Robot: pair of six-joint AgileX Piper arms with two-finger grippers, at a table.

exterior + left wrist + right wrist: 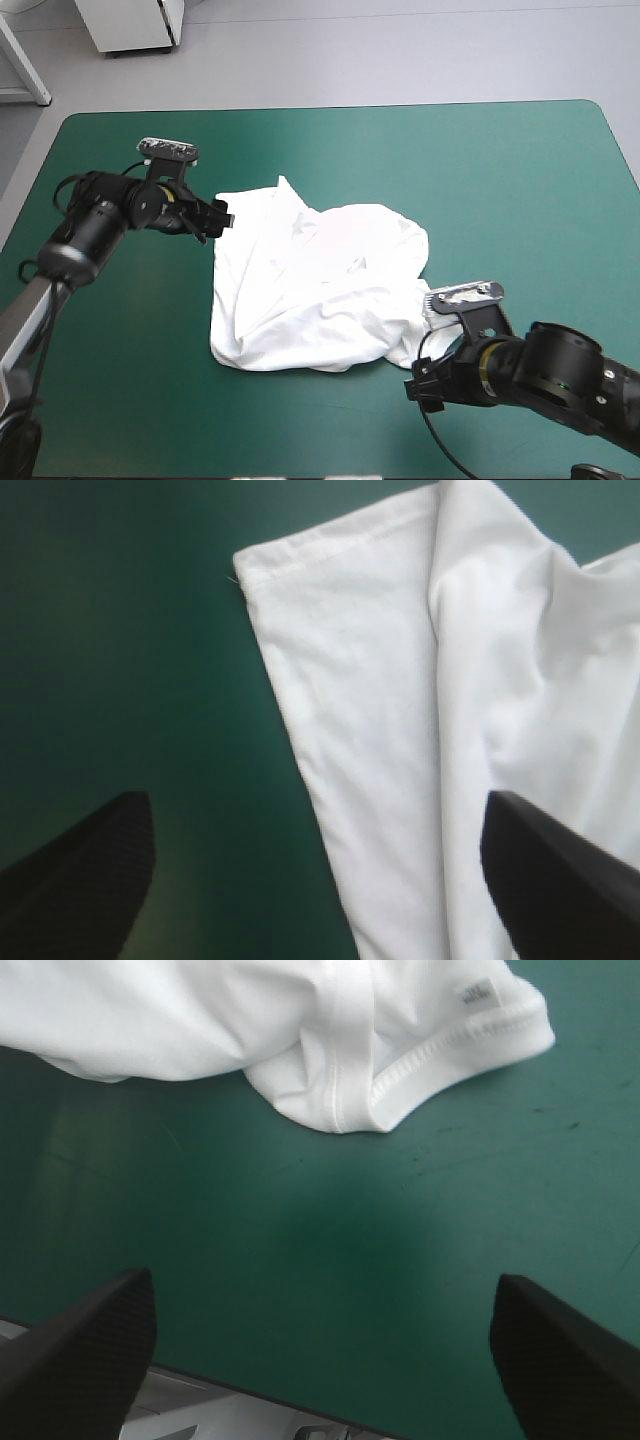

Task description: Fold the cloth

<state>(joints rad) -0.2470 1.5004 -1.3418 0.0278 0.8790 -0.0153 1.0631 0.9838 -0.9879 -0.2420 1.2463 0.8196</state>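
The white T-shirt lies as a loosely crumpled heap in the middle of the teal-green cover. My left gripper hovers at its far left corner, fingers open. In the left wrist view a hemmed corner of the T-shirt lies ahead of and between the open fingers of the left gripper. My right gripper sits by the T-shirt's near right end, also open. Ahead of the right gripper the ribbed collar with its small label rests on the cover, a short gap away from the fingers.
The teal-green cover stretches bare to the right and behind the T-shirt. The table's near edge runs close under my right gripper.
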